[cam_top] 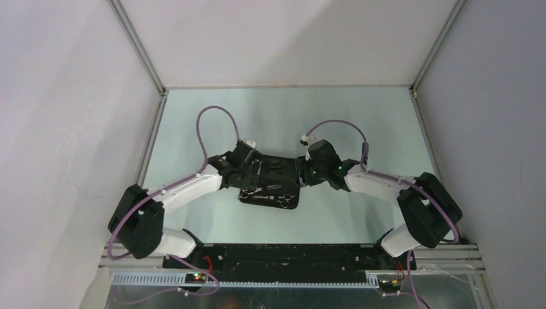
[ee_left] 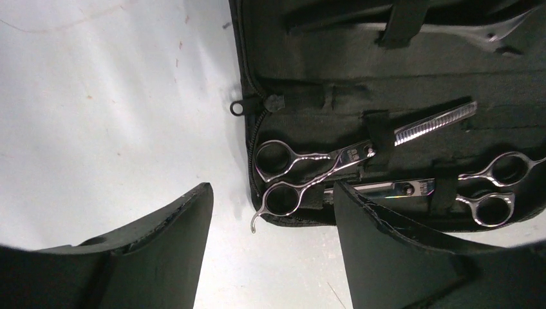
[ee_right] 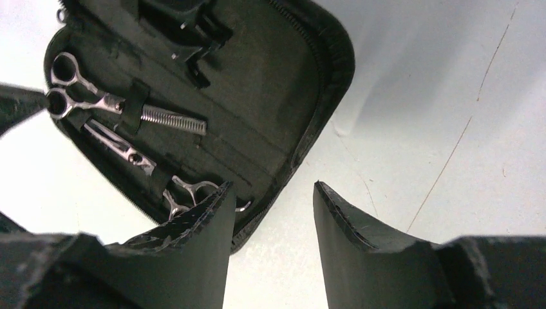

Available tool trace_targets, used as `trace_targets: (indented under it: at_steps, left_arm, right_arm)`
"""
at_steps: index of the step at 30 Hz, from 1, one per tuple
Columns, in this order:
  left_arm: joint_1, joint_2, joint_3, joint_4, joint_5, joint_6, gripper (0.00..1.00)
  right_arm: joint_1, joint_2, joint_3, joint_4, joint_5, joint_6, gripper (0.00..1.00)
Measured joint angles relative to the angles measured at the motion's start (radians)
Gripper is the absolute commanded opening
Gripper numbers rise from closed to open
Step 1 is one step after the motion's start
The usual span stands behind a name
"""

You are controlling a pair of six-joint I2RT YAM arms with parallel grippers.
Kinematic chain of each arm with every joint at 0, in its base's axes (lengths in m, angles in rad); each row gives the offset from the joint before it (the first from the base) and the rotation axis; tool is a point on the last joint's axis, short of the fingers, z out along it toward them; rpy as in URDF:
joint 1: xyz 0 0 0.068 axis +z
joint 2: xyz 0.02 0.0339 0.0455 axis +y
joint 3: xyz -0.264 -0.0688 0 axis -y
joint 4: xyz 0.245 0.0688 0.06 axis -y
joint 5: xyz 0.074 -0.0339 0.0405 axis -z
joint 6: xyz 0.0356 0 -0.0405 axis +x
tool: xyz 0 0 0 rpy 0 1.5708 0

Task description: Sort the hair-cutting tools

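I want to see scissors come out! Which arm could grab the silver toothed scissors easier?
Left, probably. The silver toothed scissors have their ring handles at the edge of the open black zip case, by the open left gripper. The right gripper, also open, hovers at the opposite edge, farther from those handles.

Nothing can be read: no text, label, brand, number or sign. In the left wrist view, the thinning scissors [ee_left: 360, 151], strapped in the black case [ee_left: 309, 64] near its zip edge, show small dark marks on the metal just beside the pivot. These may be engraved lettering, but they are too small and blurred to make out.
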State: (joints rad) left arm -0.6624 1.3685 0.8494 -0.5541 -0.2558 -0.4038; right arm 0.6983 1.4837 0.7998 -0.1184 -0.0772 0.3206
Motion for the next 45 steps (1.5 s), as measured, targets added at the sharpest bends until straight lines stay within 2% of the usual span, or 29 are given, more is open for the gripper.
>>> trace_targets:
  at_steps: [4,11,14,21,29,31,35,45]
  left_arm:
    - [0.002,0.037,-0.004,-0.017,0.023,-0.019,0.74]
    - [0.002,0.103,-0.004,-0.032,0.027,-0.041,0.61]
    - [0.002,0.122,-0.004,-0.035,0.024,-0.050,0.60]
    - [0.002,0.104,-0.004,-0.049,0.027,-0.068,0.60]
    - [-0.005,0.076,0.029,-0.048,0.087,-0.061,0.49]
    - [-0.015,0.077,0.039,-0.039,0.112,-0.042,0.42]
    - [-0.045,0.107,0.072,-0.035,0.130,0.024,0.36]
    - [-0.055,0.209,0.097,-0.075,0.148,0.110,0.32]
  right_arm:
    - [0.000,0.069,0.047,-0.024,0.034,0.070,0.47]
    - [0.001,0.167,0.072,-0.050,0.055,0.138,0.30]
    - [0.001,0.188,0.091,-0.047,0.057,0.151,0.24]
    - [0.005,0.213,0.106,-0.034,0.066,0.156,0.00]
    - [0.009,0.216,0.106,-0.024,0.070,0.150,0.00]
    - [0.009,0.216,0.106,-0.024,0.070,0.149,0.00]
    - [0.009,0.216,0.106,-0.023,0.070,0.149,0.00]
    - [0.009,0.216,0.106,-0.023,0.070,0.146,0.00]
